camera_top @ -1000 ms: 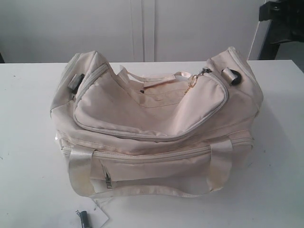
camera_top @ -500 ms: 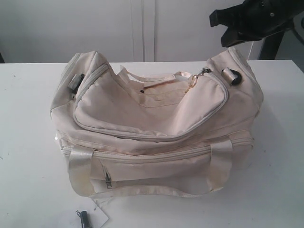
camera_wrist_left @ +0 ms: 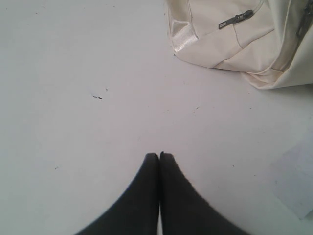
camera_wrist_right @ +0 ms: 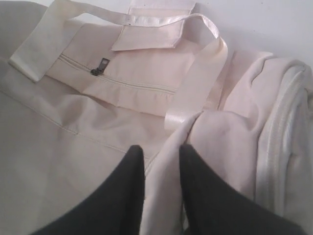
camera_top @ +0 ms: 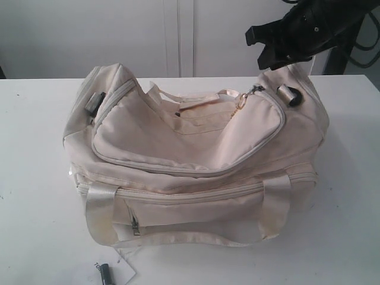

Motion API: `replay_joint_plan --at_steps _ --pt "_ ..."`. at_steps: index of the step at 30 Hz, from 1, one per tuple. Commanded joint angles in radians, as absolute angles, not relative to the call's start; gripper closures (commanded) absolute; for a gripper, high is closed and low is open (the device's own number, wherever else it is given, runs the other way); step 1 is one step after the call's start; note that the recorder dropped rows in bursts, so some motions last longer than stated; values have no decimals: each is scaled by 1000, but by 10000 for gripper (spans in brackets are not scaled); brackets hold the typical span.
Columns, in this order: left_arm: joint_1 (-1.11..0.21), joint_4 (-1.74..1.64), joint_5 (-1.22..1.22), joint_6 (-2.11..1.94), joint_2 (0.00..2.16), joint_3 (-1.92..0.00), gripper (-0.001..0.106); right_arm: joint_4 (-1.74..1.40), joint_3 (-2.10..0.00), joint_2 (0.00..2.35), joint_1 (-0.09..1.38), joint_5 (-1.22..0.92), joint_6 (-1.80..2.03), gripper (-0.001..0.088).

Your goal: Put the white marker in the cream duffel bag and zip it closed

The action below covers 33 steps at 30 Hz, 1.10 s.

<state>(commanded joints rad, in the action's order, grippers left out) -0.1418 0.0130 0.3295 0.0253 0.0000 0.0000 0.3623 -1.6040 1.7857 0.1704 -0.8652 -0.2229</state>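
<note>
Hovering end effector: the right end effector (camera_top: 256,50) hangs over one end of the large cream fabric duffel bag (camera_top: 190,142), its black fingers (camera_wrist_right: 132,186) slightly parted and holding nothing.
Left end effector: the left end effector (camera_wrist_left: 159,155) has its fingers pressed together and empty, over the bare white surface (camera_wrist_left: 73,73), with a bag corner ahead of it.
Marker: the slim white marker (camera_top: 105,274) lies on the surface, across the whole bag from the right end effector. Only its dark end shows, and its axis seems to point away from the bag.
Nearer arm: probably the left.
Textures: the cloth is soft, slumped and creased, with shiny pale strap handles (camera_wrist_right: 195,83). The small metal zip puller (camera_top: 244,100) sits just below the right end effector.
Beside marker: a white printed paper tag (camera_top: 126,270), flat and thin.
</note>
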Motion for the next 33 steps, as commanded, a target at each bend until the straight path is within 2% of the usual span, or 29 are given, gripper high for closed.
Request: replay_joint_plan --at_steps 2,14,18,23,33 --pt "-142 13 329 25 0 0 1053 362 -1604 1795 170 -865 -215 519" --pt "-142 13 329 25 0 0 1053 359 -1604 1838 170 -901 -195 527" --pt "-142 13 329 25 0 0 1053 355 -1604 1841 170 -927 -195 635" --pt "-142 13 329 25 0 0 1053 355 -1604 1841 170 -940 -195 871" --pt "-142 13 329 25 0 0 1053 355 -1604 1781 170 -925 -197 868"
